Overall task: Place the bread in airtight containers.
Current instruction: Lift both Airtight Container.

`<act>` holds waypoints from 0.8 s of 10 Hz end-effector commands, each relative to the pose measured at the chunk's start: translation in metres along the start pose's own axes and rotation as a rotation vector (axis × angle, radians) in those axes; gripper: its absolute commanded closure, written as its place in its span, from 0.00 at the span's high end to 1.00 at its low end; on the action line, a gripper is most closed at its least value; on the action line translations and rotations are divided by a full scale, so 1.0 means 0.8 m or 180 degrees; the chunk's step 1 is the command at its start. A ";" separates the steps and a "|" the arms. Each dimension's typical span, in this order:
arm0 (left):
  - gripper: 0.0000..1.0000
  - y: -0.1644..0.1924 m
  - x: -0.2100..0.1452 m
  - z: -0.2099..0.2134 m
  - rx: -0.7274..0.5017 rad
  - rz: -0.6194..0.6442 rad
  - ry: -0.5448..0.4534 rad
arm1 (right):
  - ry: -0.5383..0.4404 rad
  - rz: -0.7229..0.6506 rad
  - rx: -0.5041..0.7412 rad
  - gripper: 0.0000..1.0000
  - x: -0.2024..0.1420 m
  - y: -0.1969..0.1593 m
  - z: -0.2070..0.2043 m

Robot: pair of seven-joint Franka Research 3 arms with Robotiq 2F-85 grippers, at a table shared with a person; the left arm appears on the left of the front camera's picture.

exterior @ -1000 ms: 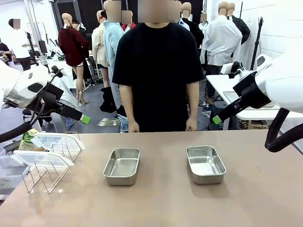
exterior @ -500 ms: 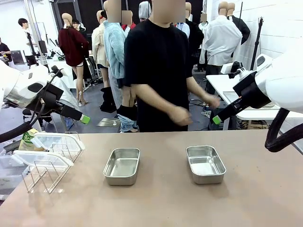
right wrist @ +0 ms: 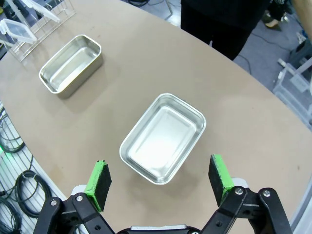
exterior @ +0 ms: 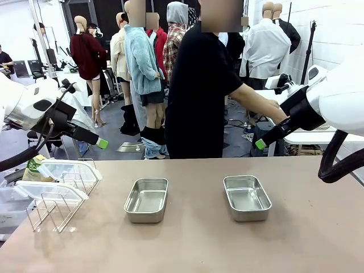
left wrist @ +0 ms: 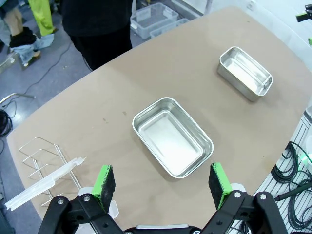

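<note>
Here, the two steel containers stand open and empty in the middle of the bench [exterior: 193, 244], well apart, the left container [exterior: 147, 199] and the right container [exterior: 246, 197], while their clear lids [exterior: 52, 190] rest on a wire rack [exterior: 54, 211] at the left edge. The left gripper [left wrist: 163, 181] and the right gripper [right wrist: 159, 178] hang in the air at the two sides, both with fingers spread wide. The person [exterior: 199, 96] at the far side stands turned sideways, one arm stretched toward a white table nearby.
</note>
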State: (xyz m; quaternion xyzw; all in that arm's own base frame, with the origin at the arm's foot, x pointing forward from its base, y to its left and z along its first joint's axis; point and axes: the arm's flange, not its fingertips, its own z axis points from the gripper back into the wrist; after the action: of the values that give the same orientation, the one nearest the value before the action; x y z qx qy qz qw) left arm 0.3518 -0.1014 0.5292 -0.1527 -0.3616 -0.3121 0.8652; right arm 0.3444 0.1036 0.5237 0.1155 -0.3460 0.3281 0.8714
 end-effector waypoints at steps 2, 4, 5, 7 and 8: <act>1.00 0.002 -0.001 0.000 -0.0003 -0.0004 0.0003 | -0.0010 -0.0014 0.0032 1.00 0.000 0.001 -0.001; 1.00 0.002 -0.001 0.000 -0.0003 -0.0004 0.0003 | -0.0010 -0.0014 0.0032 1.00 0.000 0.001 -0.001; 1.00 0.002 -0.001 0.000 -0.0003 -0.0004 0.0003 | -0.0010 -0.0014 0.0032 1.00 0.000 0.001 -0.001; 1.00 0.002 -0.001 0.000 -0.0003 -0.0004 0.0003 | -0.0010 -0.0014 0.0032 1.00 0.000 0.001 -0.001; 1.00 0.002 -0.001 0.000 -0.0003 -0.0004 0.0003 | -0.0010 -0.0014 0.0032 1.00 0.000 0.001 -0.001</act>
State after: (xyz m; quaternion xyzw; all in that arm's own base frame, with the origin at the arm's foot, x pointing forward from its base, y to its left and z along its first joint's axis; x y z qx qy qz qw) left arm 0.3518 -0.1014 0.5292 -0.1526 -0.3616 -0.3121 0.8652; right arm 0.3444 0.1036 0.5237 0.1155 -0.3460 0.3281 0.8714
